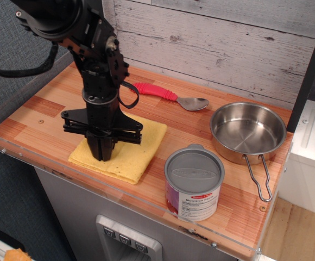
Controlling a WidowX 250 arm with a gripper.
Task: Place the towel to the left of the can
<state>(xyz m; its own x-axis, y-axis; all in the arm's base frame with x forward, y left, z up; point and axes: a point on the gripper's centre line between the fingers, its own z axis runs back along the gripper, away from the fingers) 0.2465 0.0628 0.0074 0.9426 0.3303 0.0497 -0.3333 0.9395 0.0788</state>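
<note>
Black claw (104, 156), tips together and pressed down onto the folded yellow terry towel (138, 149) near the front edge of the wooden counter (32, 117), with the grey-lidded labelled can (193, 184) just beside it toward the front right corner.

Small, unreadable print on the can (194, 185) label

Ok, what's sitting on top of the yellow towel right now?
Only the gripper, its closed fingertips pressed down on the towel near the middle. The arm covers part of the cloth, so anything beneath it can't be seen. The can stands apart, to the right.
</note>
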